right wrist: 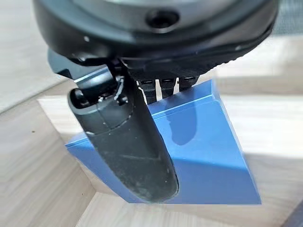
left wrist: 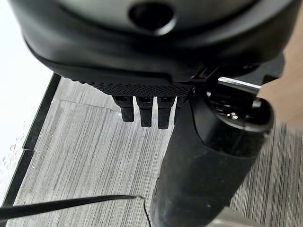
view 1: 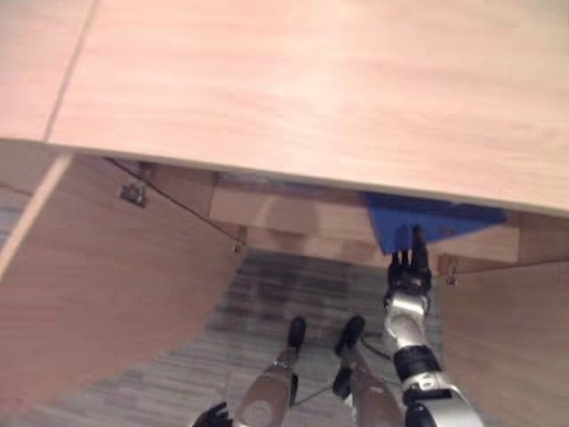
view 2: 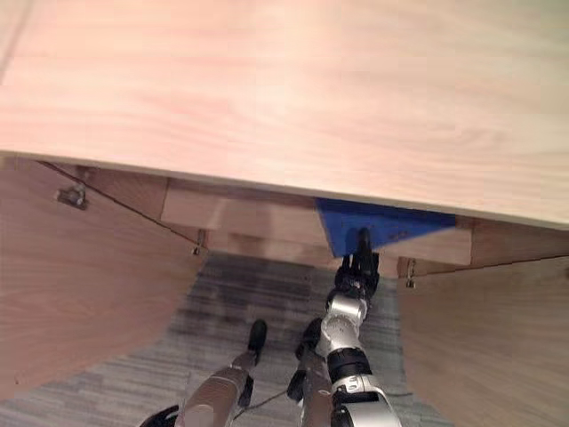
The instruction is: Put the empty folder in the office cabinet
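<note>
A grey striped carpet floor (view 1: 267, 294) lies under a light wooden cabinet top (view 1: 311, 80), and both cabinet doors stand open to the sides. In the left eye view, the blue flat plastic folder (view 1: 427, 222) is inside the cabinet opening, directly ahead of the right hand (view 1: 409, 276), whose fingers hold its near edge.

In the right eye view, the folder is held by the right hand over the wooden shelf (view 2: 240, 218), partly hidden under the cabinet top, and its near corner points towards the fingers.

In the left wrist view, the left hand (left wrist: 189, 156) hangs over the carpet with relaxed, empty fingers, well apart from the folder.

In the right wrist view, the right hand has its thumb resting on the folder's top, with the fingers under it; the folder is pinched between them. I judge that a push straight ahead, away from the palm, would seat the folder deeper.
</note>
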Available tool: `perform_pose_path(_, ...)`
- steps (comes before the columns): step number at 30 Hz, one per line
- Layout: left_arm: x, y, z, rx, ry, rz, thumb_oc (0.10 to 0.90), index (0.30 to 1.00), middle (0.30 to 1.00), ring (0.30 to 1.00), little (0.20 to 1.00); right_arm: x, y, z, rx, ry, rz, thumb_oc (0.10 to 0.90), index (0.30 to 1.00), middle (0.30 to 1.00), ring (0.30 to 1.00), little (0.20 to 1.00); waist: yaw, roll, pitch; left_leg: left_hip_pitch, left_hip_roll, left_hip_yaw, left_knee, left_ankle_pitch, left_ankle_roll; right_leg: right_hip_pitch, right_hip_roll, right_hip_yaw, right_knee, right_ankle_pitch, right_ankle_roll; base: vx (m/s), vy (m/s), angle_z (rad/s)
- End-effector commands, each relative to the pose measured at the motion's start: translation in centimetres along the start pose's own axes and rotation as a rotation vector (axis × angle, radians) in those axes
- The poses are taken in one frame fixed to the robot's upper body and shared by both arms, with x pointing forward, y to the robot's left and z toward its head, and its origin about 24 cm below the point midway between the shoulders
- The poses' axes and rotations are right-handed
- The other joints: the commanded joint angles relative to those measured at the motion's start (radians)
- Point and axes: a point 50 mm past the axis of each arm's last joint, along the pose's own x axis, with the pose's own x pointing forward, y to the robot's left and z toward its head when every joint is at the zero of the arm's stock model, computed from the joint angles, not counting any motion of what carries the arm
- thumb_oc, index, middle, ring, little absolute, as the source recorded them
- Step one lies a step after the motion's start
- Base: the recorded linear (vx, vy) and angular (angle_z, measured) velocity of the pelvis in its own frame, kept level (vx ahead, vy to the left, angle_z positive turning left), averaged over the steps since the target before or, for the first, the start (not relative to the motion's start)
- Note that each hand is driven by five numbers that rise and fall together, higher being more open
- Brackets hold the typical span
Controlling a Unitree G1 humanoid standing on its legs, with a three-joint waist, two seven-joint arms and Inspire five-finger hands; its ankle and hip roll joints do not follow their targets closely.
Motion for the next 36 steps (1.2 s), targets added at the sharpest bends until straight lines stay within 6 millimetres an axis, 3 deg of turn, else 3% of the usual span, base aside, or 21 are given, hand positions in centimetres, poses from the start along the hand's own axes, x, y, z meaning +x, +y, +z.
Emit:
perform_pose_path(1, -0.9, 1.4, -5.7, 0.05, 0.182, 0.043, 0.8, 0.9, 0.9, 0.9, 0.9, -0.1, 1.1, 0.5, 0.007, 0.0, 0.12, 0.8, 0.9, 0.9, 0.9, 0.9, 0.003, -0.004, -0.083, 0.057, -0.009, 0.001, -0.008, -0.085, 0.031, 0.065, -0.032, 0.021, 0.008, -0.043, 0.093, 0.14, -0.024, -0.01)
perform_pose_path(6, -1.2, 1.8, -7.4, 0.011, 0.258, 0.077, 0.8, 0.9, 0.9, 0.9, 0.9, 0.4, -1.2, 0.8, -0.046, 0.028, 0.062, 0.8, 0.9, 0.9, 0.9, 0.9, 0.002, -0.006, -0.158, 0.088, 0.002, 0.007, -0.01, -0.093, 0.025, 0.105, -0.023, 0.019, 0.002, -0.065, 0.091, 0.11, -0.014, -0.08)
perform_pose_path(12, -1.8, 2.4, -9.4, 0.009, 0.336, 0.095, 0.8, 0.9, 0.9, 0.9, 0.9, 0.7, -2.2, 0.6, -0.056, 0.053, 0.032, 0.8, 0.9, 0.9, 0.9, 0.9, 0.017, -0.007, -0.207, 0.109, 0.007, 0.001, -0.01, -0.102, 0.025, 0.127, -0.016, 0.02, 0.002, -0.075, 0.088, 0.09, -0.001, -0.07)
perform_pose_path(20, -2.4, 3.6, -10.7, 0.005, 0.38, 0.121, 0.8, 0.9, 0.9, 0.9, 0.9, 0.4, 0.1, -1.5, -0.101, 0.148, 0.147, 0.8, 0.9, 0.9, 0.9, 0.9, 0.052, -0.014, -0.215, 0.092, 0.011, -0.029, -0.01, -0.092, 0.019, 0.119, -0.012, 0.003, -0.001, -0.082, 0.083, 0.02, -0.012, 0.06)
perform_pose_path(27, -1.9, 3.9, -9.3, 0.027, 0.334, 0.126, 0.8, 0.9, 0.9, 0.9, 0.9, -0.3, 2.9, -3.4, -0.197, 0.214, 0.273, 0.8, 0.9, 0.9, 0.9, 0.9, 0.089, -0.019, -0.184, 0.061, 0.009, -0.07, -0.01, -0.074, 0.011, 0.107, -0.014, -0.036, 0.001, -0.082, 0.078, -0.02, -0.031, 0.25)
perform_pose_path(33, -1.9, 4.2, -9.2, 0.041, 0.324, 0.134, 0.8, 0.9, 0.9, 0.9, 0.9, -0.6, 3.5, -4.0, -0.184, 0.235, 0.303, 0.8, 0.9, 0.9, 0.9, 0.9, 0.111, -0.02, -0.166, 0.051, 0.008, -0.09, -0.01, -0.067, 0.009, 0.105, -0.012, -0.049, 0.001, -0.083, 0.076, 0.01, -0.025, 0.13)
perform_pose_path(34, -1.9, 4.3, -9.3, 0.04, 0.321, 0.135, 0.8, 0.9, 0.9, 0.9, 0.9, -0.6, 4.0, -4.2, -0.181, 0.245, 0.32, 0.8, 0.9, 0.9, 0.9, 0.9, 0.119, -0.019, -0.163, 0.056, 0.016, -0.099, -0.01, -0.091, 0.005, 0.111, -0.001, -0.035, 0.0, -0.107, 0.082, -0.03, -0.006, 0.03)
perform_pose_path(35, -1.9, 4.3, -9.2, 0.04, 0.317, 0.133, 0.8, 0.9, 0.9, 0.9, 0.9, -0.6, 4.1, -4.2, -0.18, 0.249, 0.328, 0.8, 0.9, 0.9, 0.9, 0.9, 0.123, -0.017, -0.152, 0.044, 0.007, -0.095, -0.01, -0.065, 0.009, 0.099, -0.01, -0.049, 0.002, -0.084, 0.075, 0.05, -0.041, 0.06)
perform_pose_path(36, -1.9, 4.3, -9.3, 0.037, 0.315, 0.133, 0.8, 0.9, 0.9, 0.9, 0.9, -0.6, 4.3, -4.4, -0.184, 0.258, 0.34, 0.8, 0.9, 0.9, 0.9, 0.9, 0.125, -0.015, -0.154, 0.052, 0.015, -0.102, -0.01, -0.089, 0.006, 0.106, -0.002, -0.033, 0.001, -0.106, 0.082, -0.03, -0.002, 0.08)
